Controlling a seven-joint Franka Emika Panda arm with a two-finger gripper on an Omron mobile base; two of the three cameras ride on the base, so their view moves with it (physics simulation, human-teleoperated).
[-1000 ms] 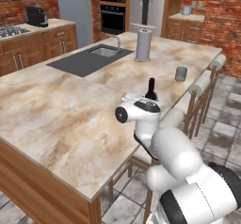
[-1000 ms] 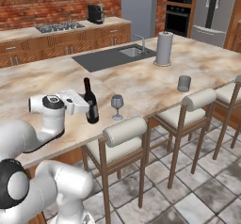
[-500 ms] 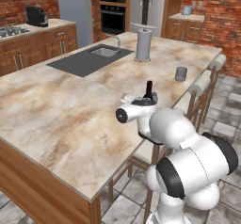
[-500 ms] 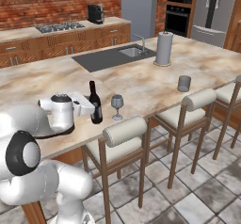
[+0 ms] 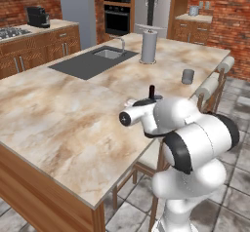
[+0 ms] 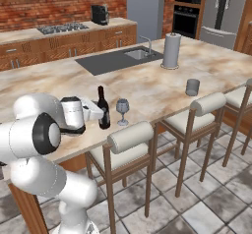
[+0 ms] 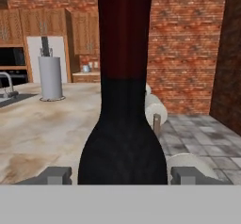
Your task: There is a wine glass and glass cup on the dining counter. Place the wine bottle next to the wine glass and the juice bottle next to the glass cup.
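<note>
Left base view: the wine bottle (image 5: 152, 92) stands on the dining counter (image 5: 58, 114), the arm at its 6 o'clock. Right base view: the wine glass (image 6: 122, 108) sits just beside, at its 3 o'clock — placement isn't done yet. Hand view: the gripper (image 7: 115, 176) holds the bottle around its body; next, keep hold and finish setting it in place.

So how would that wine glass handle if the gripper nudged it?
The wine glass stands on a thin stem and small foot, so it probably tips easily. It looks thin and clear, likely fragile. The wine bottle stands close beside it, so a knock could topple it.
</note>
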